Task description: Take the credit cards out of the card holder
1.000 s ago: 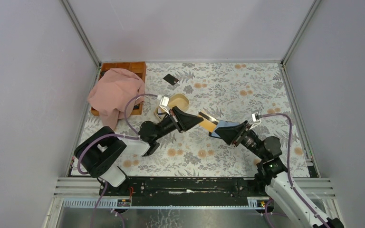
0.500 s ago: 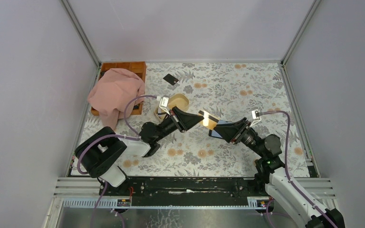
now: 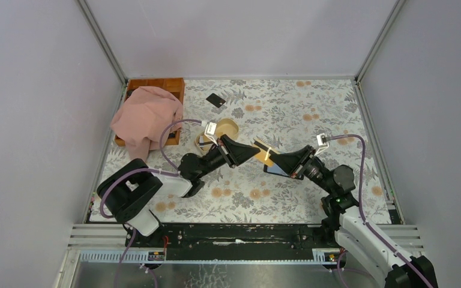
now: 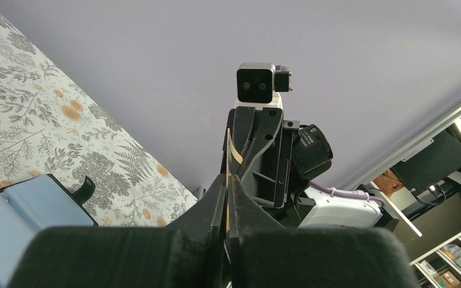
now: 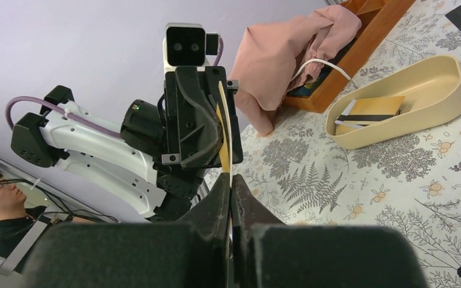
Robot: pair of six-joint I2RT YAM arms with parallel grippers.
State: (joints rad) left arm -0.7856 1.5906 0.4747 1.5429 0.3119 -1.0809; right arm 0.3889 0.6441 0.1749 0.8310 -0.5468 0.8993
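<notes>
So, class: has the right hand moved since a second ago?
Yes. The right hand has shifted up the top view, slightly nearer the beige dish, and closed on the card.

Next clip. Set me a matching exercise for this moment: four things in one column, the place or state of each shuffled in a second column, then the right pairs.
Things
1. pink cloth
2. card holder
3. beige dish
4. raised yellow card

Places or states
A. lies open on the table, blue-grey inside up
B. pinched between the left fingers and the right fingers
C. draped over the wooden tray
D. has a striped card lying in it

Pairs: 1-C, 2-A, 3-D, 4-B
</notes>
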